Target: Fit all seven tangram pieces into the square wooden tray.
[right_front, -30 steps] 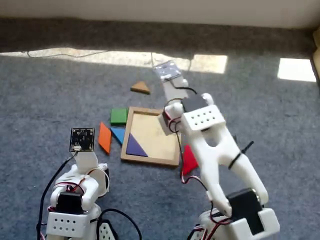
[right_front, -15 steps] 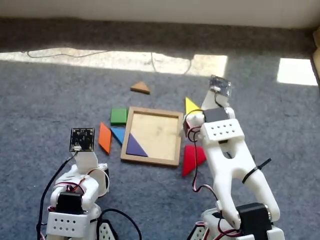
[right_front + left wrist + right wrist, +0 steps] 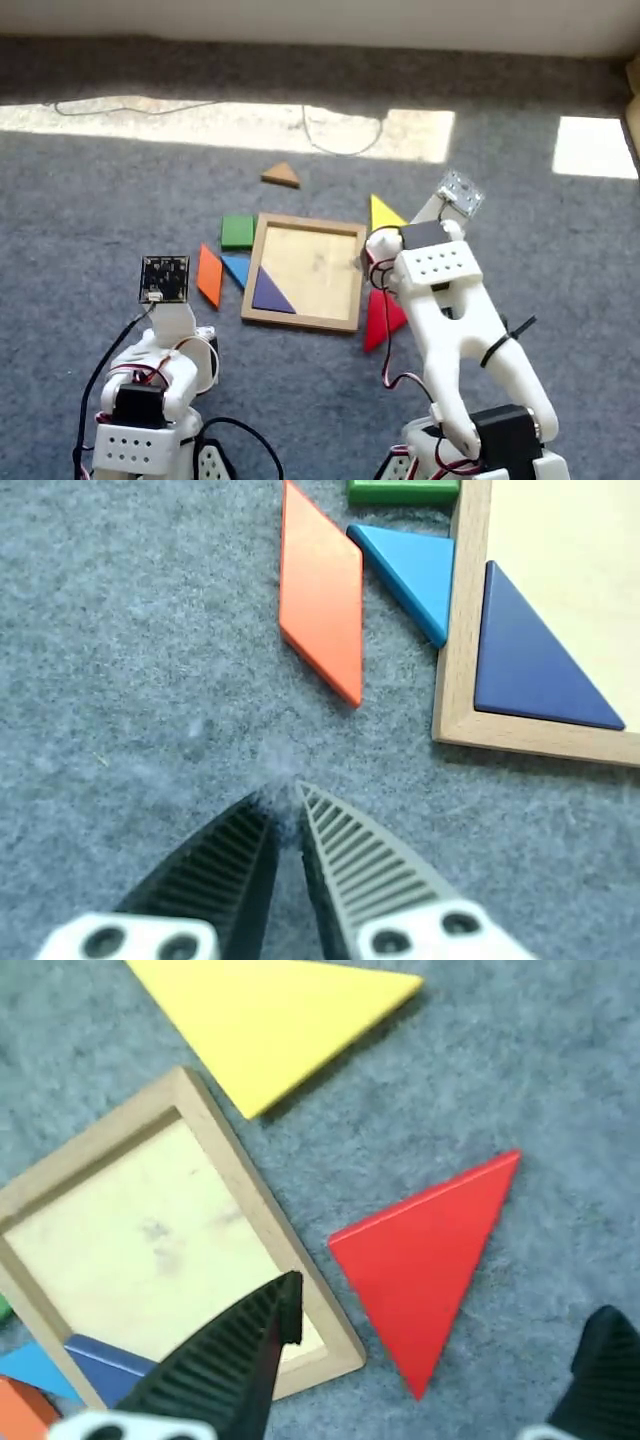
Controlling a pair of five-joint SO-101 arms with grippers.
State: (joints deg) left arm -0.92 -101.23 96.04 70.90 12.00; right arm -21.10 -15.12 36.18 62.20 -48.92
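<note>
**Square wooden tray** [image 3: 310, 220]: lies flat on the grey carpet [image 3: 110, 200], ahead of and between the two arms. It holds one dark blue triangle [image 3: 268, 292] in its near left corner.

**Loose pieces**
- Orange parallelogram [image 3: 209, 275], light blue triangle [image 3: 237, 268] and green square [image 3: 237, 232]: just beside the left rim.
- Tan triangle [image 3: 281, 176]: beyond the tray.
- Yellow triangle [image 3: 384, 213]: at the far right corner.
- Red triangle [image 3: 381, 315]: beside the right rim.

**Right gripper** [image 3: 450, 1318]: jaws wide apart, empty, over the red triangle.

**Left gripper** [image 3: 285, 802]: fingers together, empty, low over the carpet near the parallelogram.

**Handling (judged):** the pieces look thin, rigid, light and smooth-painted, so probably slippery. Pinch the red triangle across its edges near mid-body, fingertips pressed into the pile.
</note>
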